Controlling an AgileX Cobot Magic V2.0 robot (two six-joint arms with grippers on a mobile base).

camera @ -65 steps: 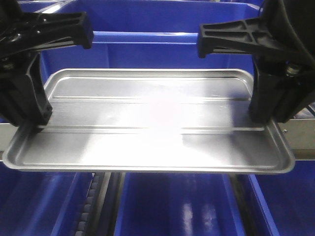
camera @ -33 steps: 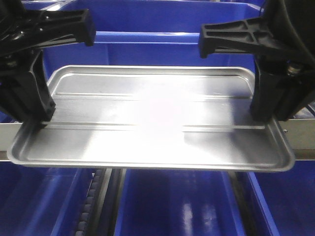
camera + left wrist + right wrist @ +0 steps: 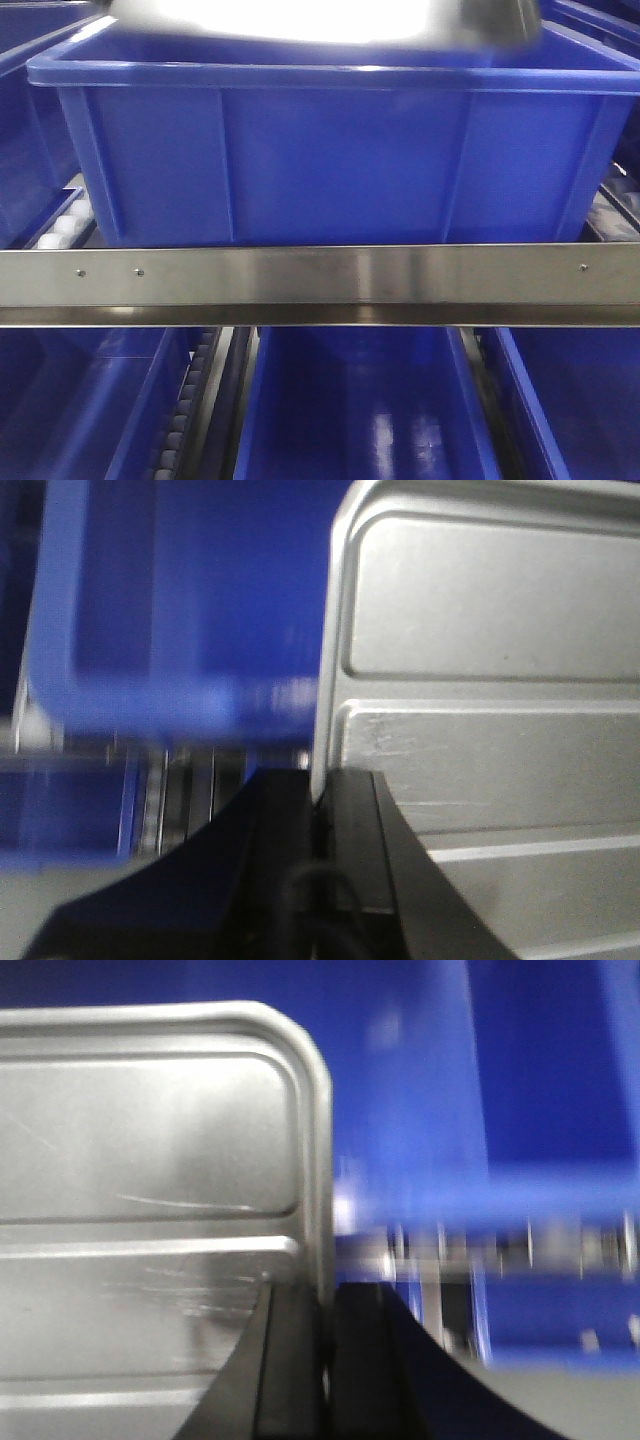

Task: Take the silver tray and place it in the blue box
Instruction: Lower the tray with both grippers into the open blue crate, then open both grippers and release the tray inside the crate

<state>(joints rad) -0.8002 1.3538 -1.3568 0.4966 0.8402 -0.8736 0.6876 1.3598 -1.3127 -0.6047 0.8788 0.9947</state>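
The silver tray (image 3: 320, 18) shows only as a blurred bright strip at the top edge of the front view, above the open top of the big blue box (image 3: 330, 150). No gripper shows in that view. In the left wrist view my left gripper (image 3: 320, 780) is shut on the silver tray's (image 3: 490, 680) left rim, one finger inside and one outside. My right gripper (image 3: 325, 1295), seen in the right wrist view, is shut the same way on the silver tray's (image 3: 150, 1130) right rim. Both wrist views are motion-blurred, with blue box walls beyond the tray.
A steel rail (image 3: 320, 285) runs across in front of the blue box. Below it stand more blue bins (image 3: 350, 420) and a roller track (image 3: 185, 410). Other blue bins (image 3: 25, 100) flank the box on both sides.
The tray, held by both arms, has risen and moved away from the middle of the front view to its top edge. Both arms have left that view, uncovering the box and rail.
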